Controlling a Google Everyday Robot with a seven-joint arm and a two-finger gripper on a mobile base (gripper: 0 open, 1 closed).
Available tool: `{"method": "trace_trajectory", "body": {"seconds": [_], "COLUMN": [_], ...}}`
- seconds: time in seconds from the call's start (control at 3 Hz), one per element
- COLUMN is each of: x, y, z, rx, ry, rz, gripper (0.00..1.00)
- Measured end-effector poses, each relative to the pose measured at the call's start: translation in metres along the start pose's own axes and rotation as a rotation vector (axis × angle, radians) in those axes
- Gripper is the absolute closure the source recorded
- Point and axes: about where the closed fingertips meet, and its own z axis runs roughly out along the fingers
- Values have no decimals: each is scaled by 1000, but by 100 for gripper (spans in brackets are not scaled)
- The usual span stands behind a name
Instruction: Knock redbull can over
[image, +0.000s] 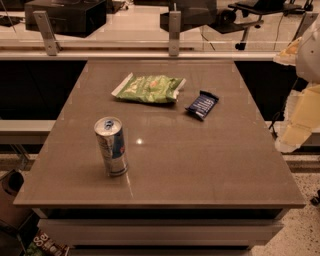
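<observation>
Here we are at the surface (200, 165), a broad brown top, and the count is three things on it, one of each kind. One redbull can (111, 146) stands upright in the front-left part. It is slim, silver and blue, and its pull-tab top faces up. It stands alone, with bare surface all around it.

Further back there's one green snack bag (149, 89) lying flat, a little left of the middle. Just beside it to the right is one dark blue wrapped bar (202, 105), lying at an angle. Both are well apart from the can.

Over on the right edge of the view comes the robot's one pale arm (306, 107), hanging outside the right side of the surface. At its lower end is the tool (289, 144), roughly level in the view with the snack bag but on the far side of the surface, well apart from it and touching nothing. Whether the tool is open or closed, I cannot tell from here.

Behind the surface runs a glass panel (115, 30) held by three metal posts (174, 32).
</observation>
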Motion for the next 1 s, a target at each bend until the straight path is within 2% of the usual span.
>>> {"method": "trace_trajectory", "body": {"seconds": [0.33, 0.67, 1.0], "x": [0, -10, -31], "y": [0, 4, 15], "z": [0, 2, 10], "rx": [0, 12, 14], "ry": [0, -79, -201], "rz": [0, 16, 49], "gripper": [0, 0, 0]}}
